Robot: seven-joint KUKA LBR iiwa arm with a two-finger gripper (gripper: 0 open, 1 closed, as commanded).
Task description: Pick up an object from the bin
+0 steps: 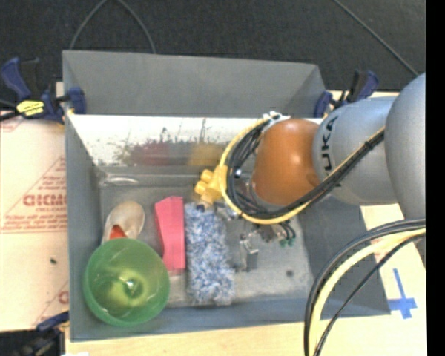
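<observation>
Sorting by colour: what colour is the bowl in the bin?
The bowl is green, camera view.

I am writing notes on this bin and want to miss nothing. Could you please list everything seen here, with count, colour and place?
bin: one, grey metal, middle of view
bowl: one, clear green, bin's near-left corner
pale thing: one, beige with a red bit, just behind the bowl; kind unclear
pink block: one, pink, oblong, right of the bowl
speckled cloth: one, blue and white, against the pink block's right side
yellow thing: one, yellow, behind the cloth, left of the wrist; kind unclear
gripper: one, dark, low over the floor right of the cloth
arm: one, grey, orange cover, from the right
</observation>
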